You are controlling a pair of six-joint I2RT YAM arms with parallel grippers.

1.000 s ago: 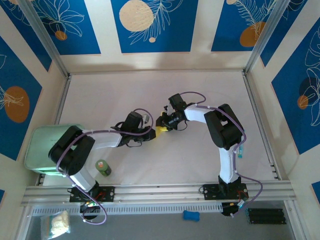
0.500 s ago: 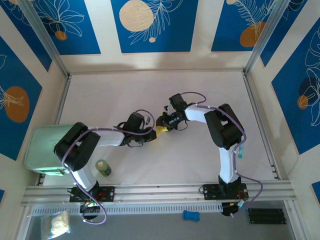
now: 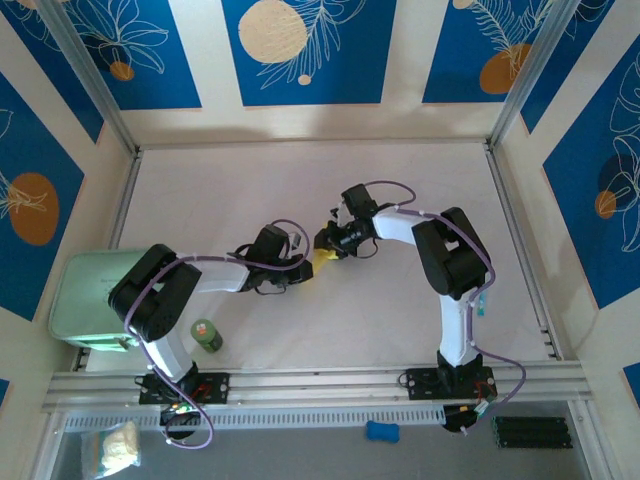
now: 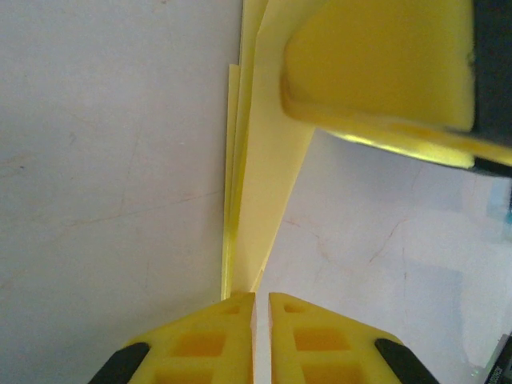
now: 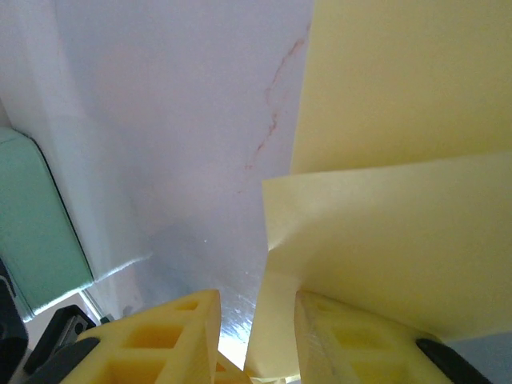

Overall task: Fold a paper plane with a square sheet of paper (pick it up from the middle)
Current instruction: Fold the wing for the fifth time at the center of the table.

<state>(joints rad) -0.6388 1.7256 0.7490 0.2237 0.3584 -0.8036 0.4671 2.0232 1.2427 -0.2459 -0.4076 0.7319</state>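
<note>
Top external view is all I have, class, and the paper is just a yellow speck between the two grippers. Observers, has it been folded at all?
Observer: Yes. In the left wrist view the paper is a narrow strip of several layers, their long edges stepped side by side.
Operator: How does the left gripper stand?
Observer: The left gripper sits at the strip's narrow end, jaws all but shut, with a thin slit between them. Whether they pinch paper I cannot tell.
Operator: And the right?
Observer: In the right wrist view the right gripper has its jaws apart, with a paper edge running down between them.
</note>
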